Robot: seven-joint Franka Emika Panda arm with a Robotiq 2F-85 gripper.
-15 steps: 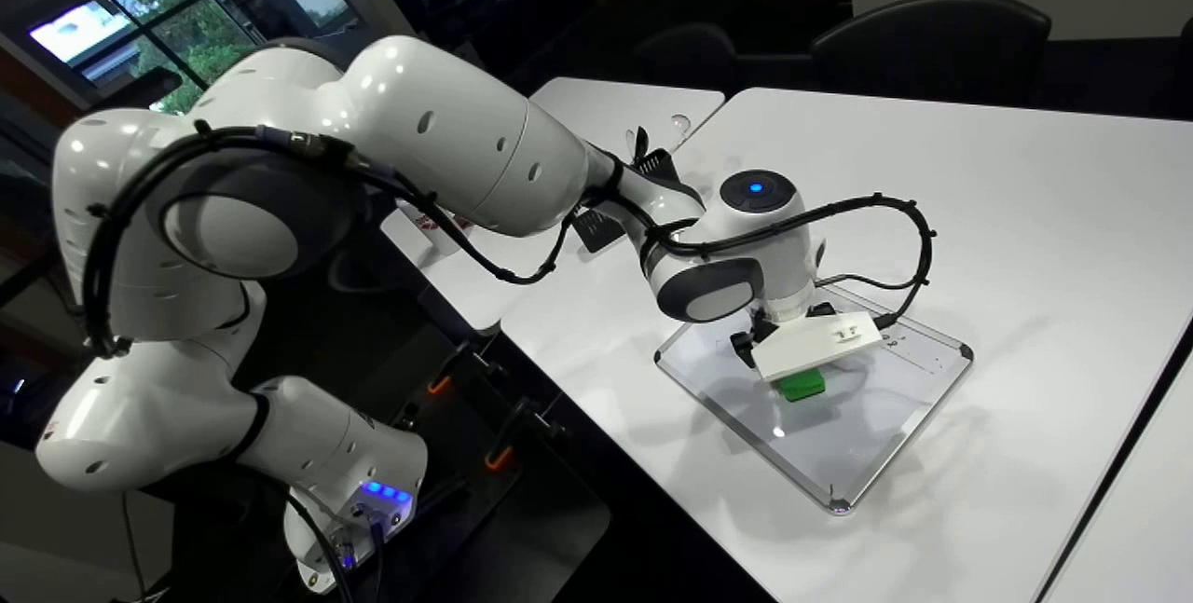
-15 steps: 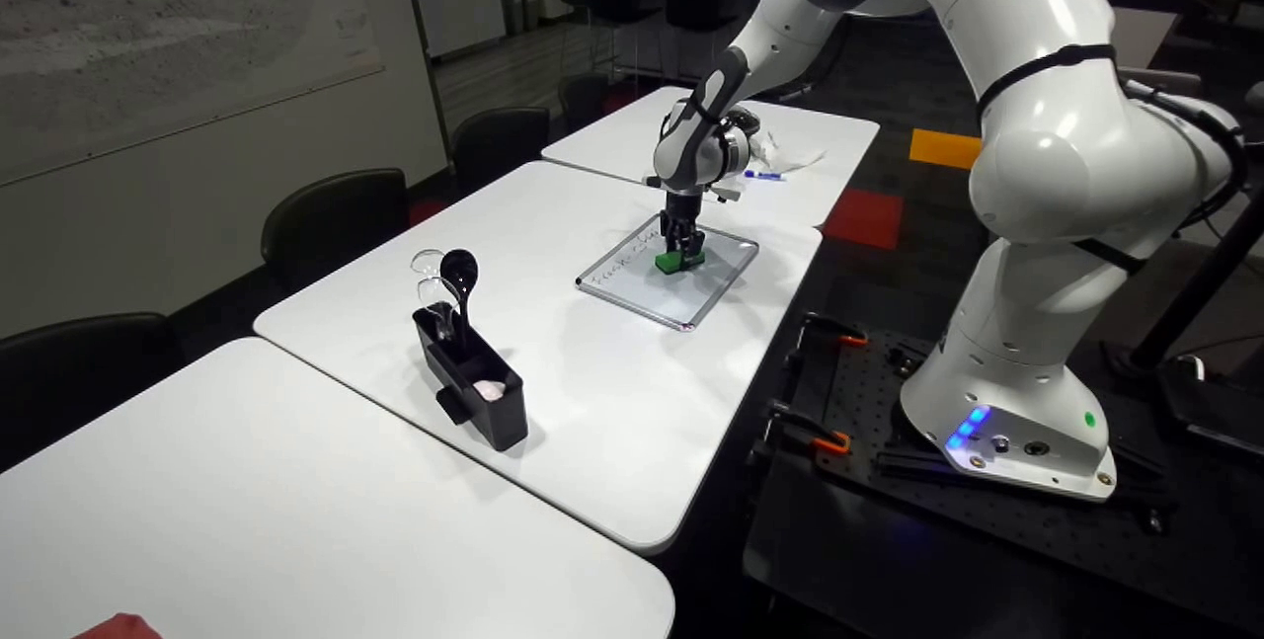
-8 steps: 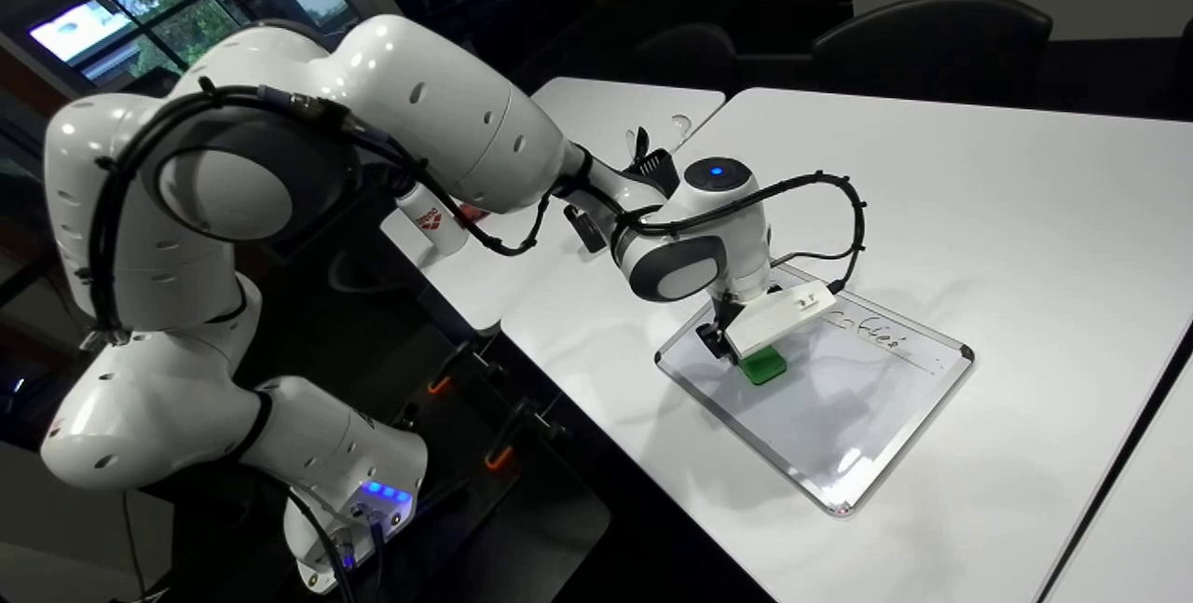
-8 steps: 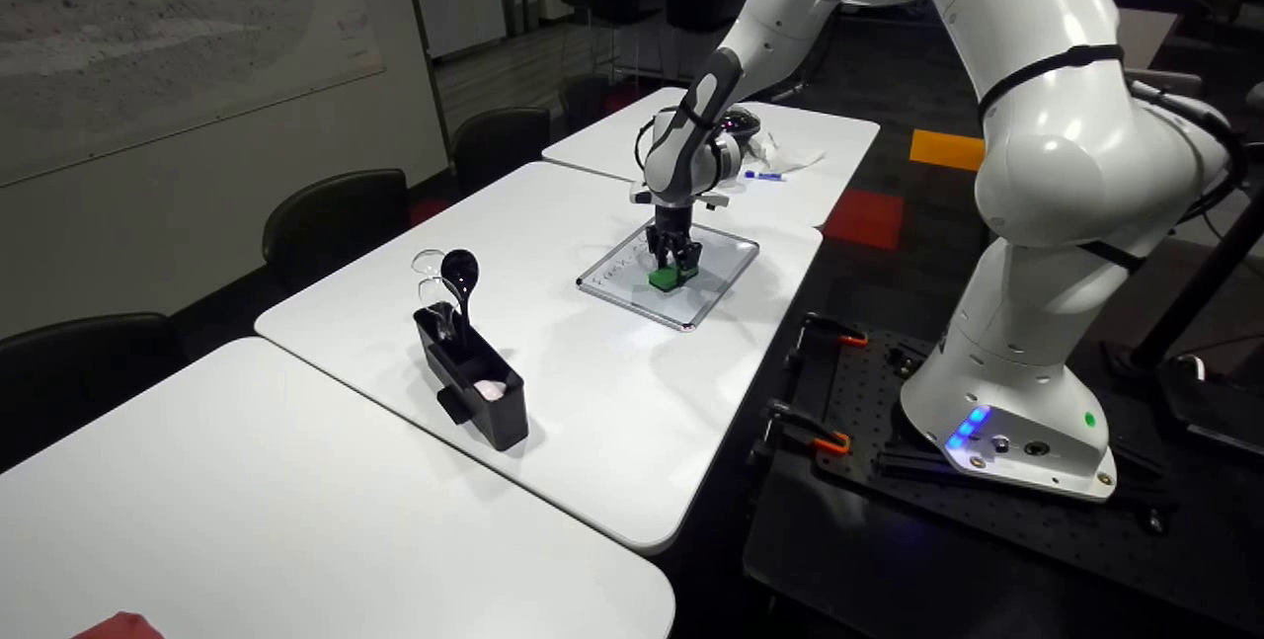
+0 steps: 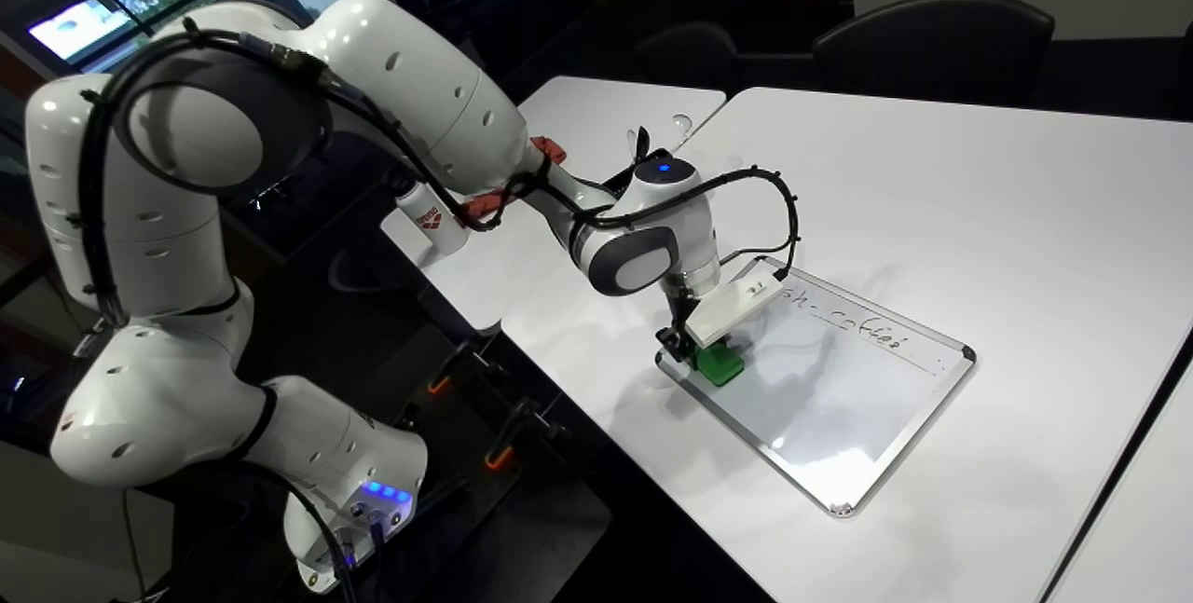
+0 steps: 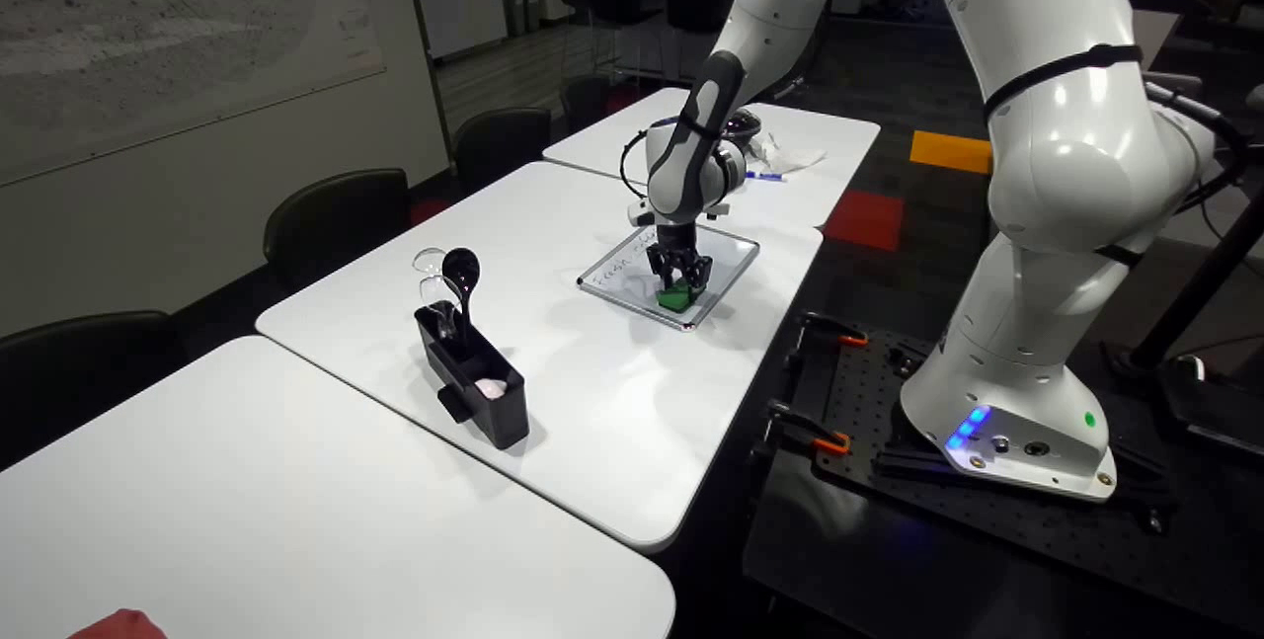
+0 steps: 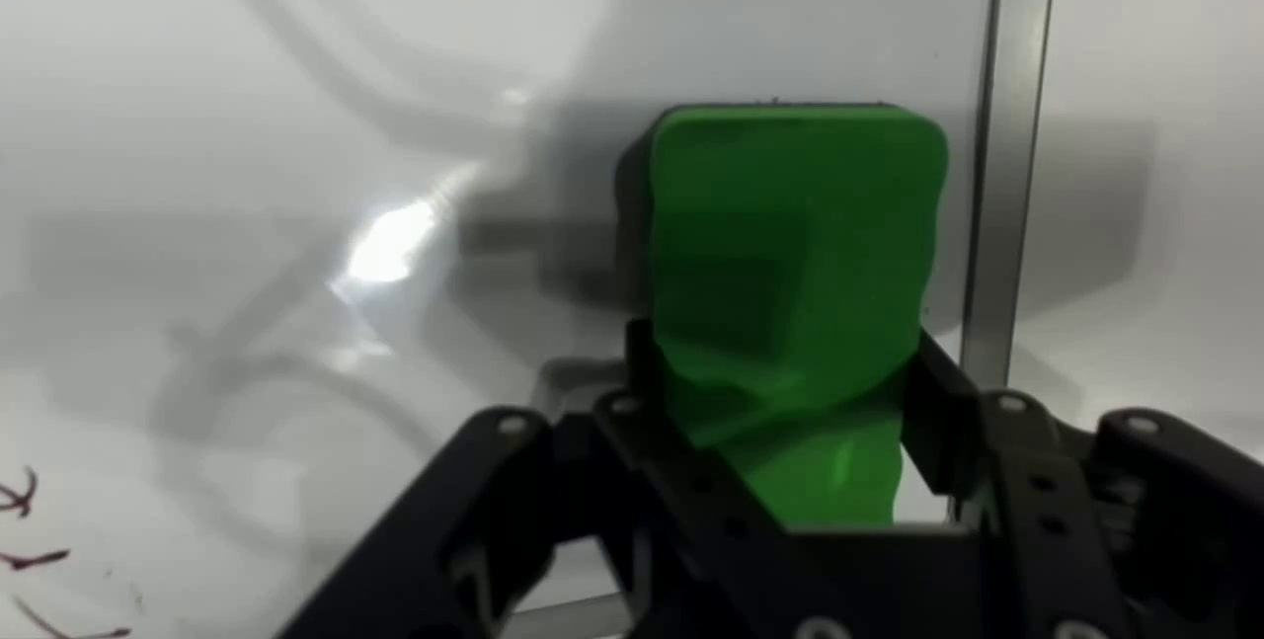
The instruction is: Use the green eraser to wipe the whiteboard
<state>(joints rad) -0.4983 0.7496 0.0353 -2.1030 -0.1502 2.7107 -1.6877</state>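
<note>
The green eraser [image 5: 719, 364] is a small flat block, shown in both exterior views [image 6: 675, 298] and large in the wrist view [image 7: 795, 244]. My gripper [image 7: 780, 348] is shut on its two long sides, pointing down. The whiteboard [image 5: 839, 417] lies flat on the table with a thin grey frame; it also shows in an exterior view [image 6: 729, 252]. The eraser is low over the board near one corner, beside a frame edge; whether it presses on the surface I cannot tell. Dark handwriting [image 5: 862, 328] runs along the opposite edge, partly hidden by the gripper.
A black caddy [image 6: 474, 372] with utensils stands on the table. A white bottle [image 5: 434, 221] and red cloth [image 5: 486, 203] are at the table's far end. A blue marker [image 6: 765, 176] and white crumpled bag [image 6: 790, 157] lie beyond the board. Clamps [image 6: 828, 439] line the robot's mount.
The arm has carried the eraser across the board from near its middle to near a corner, leftward in an exterior view. More handwriting is uncovered. The board has not moved.
</note>
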